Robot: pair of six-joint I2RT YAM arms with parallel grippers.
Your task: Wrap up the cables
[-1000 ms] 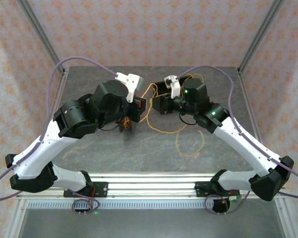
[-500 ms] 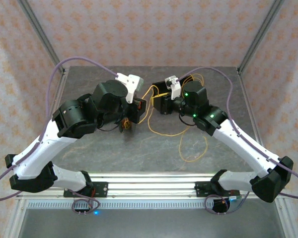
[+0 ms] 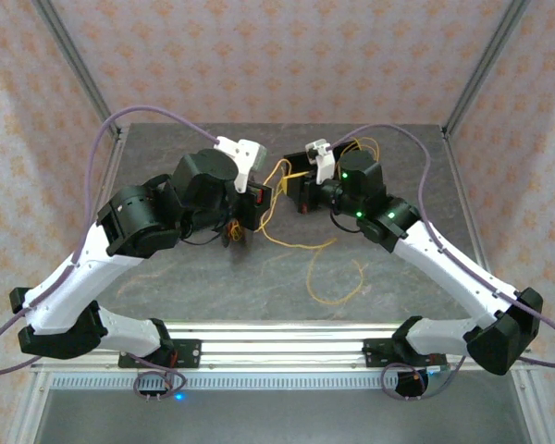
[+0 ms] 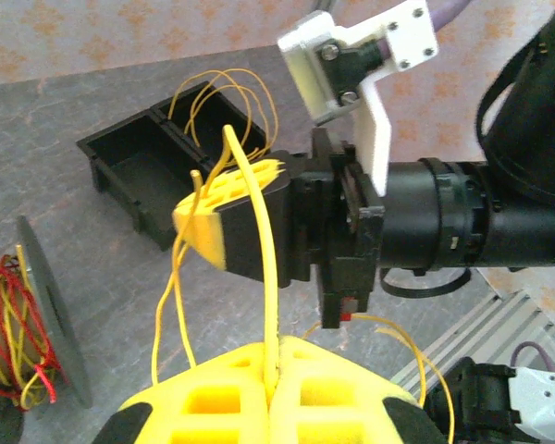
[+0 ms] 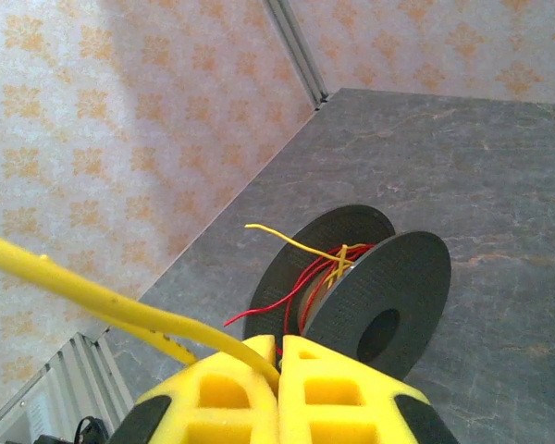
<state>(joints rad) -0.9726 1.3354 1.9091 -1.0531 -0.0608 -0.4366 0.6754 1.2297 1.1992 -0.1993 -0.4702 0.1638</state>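
Observation:
The yellow cables (image 3: 338, 277) lie in loose loops on the table's near middle and run up between the two grippers. My left gripper (image 4: 276, 347) is shut on one yellow cable (image 4: 259, 240), which rises from its foam pads toward the right gripper's finger (image 4: 227, 208). In the top view the left gripper (image 3: 262, 199) and right gripper (image 3: 294, 190) face each other closely. My right gripper (image 5: 279, 344) is shut on a yellow cable (image 5: 92, 296) that leads off to the left. The dark grey spool (image 5: 370, 287) lies beyond it with red and yellow wire wound on it.
A black two-compartment box (image 4: 157, 171) sits behind the grippers with yellow loops over it. The spool (image 4: 46, 324) stands left of my left gripper. Patterned walls and metal posts (image 3: 486, 65) enclose the table; a rail (image 3: 277, 351) runs along the near edge.
The right gripper has shut on the yellow cable. The loose loop on the table has been drawn left and closer to the arms. Both arms barely moved.

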